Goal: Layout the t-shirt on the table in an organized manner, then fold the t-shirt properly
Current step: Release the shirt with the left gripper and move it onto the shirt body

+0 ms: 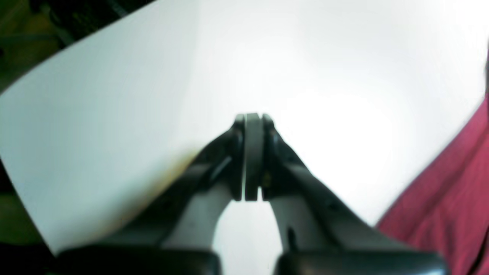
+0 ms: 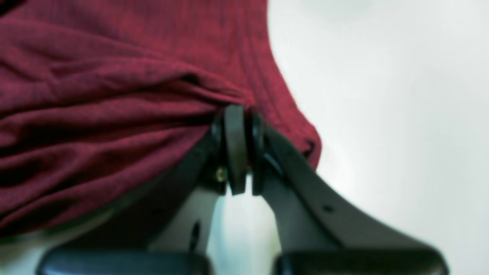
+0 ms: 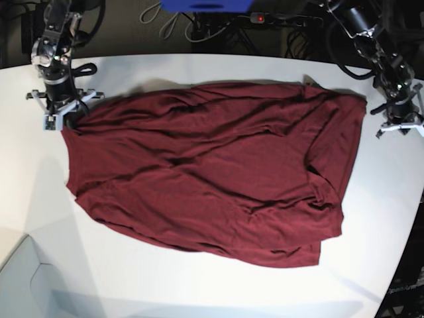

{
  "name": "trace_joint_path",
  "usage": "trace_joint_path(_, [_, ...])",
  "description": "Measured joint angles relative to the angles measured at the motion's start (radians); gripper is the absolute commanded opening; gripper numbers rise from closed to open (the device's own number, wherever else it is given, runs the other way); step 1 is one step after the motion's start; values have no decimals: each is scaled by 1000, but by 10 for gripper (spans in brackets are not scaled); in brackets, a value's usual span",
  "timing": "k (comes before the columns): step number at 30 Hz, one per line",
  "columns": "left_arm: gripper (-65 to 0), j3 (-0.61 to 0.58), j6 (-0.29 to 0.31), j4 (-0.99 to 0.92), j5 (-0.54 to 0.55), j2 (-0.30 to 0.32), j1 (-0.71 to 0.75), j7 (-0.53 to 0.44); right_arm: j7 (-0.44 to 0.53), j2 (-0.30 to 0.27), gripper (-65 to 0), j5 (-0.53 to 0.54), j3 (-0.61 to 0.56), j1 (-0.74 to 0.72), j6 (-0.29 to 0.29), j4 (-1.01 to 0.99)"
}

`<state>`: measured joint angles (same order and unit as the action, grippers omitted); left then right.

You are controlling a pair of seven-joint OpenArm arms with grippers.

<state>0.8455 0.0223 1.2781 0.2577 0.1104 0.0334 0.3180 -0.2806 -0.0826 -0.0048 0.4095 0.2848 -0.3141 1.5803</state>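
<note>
Left wrist view: the left tool (image 1: 252, 156) is pressed closed on nothing above the bare white surface (image 1: 153, 95); the t-shirt (image 1: 447, 198) lies at 4 o'clock.

Right wrist view: the right tool (image 2: 244, 149) is pinched closed on a bunched hem corner.

Base view: the t-shirt (image 3: 212, 172) sprawls wrinkled mid-surface. It looks thin, limp and light; corners and hems seem the best holds.

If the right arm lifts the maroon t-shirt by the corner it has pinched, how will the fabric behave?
Probably floppy: the t-shirt lies in soft wrinkles and bunches where the right gripper has its jaws shut on it. It likely drapes and trails rather than rising flat. On the smooth white table it would probably slide easily.
</note>
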Motion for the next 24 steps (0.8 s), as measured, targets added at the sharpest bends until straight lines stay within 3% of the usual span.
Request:
trace_joint_path(4, [-650, 11, -11, -13, 67, 10, 13, 16, -4, -6, -650, 0, 0, -14, 0, -1])
trace_joint_path(9, [-645, 10, -10, -13, 77, 10, 13, 14, -5, 0, -650, 0, -3, -13, 0, -1])
trace_joint_path(13, [-637, 1, -13, 12, 77, -33, 13, 24, -5, 0, -650, 0, -5, -13, 0, -1])
trace_joint_path(17, [-524, -82, -6, 99, 80, -72, 10, 142, -5, 14, -650, 0, -6, -13, 0, -2])
trace_joint_path(24, [-304, -322, -8, 230, 72, -116, 7, 162, -8, 14, -650, 0, -6, -13, 0, -2])
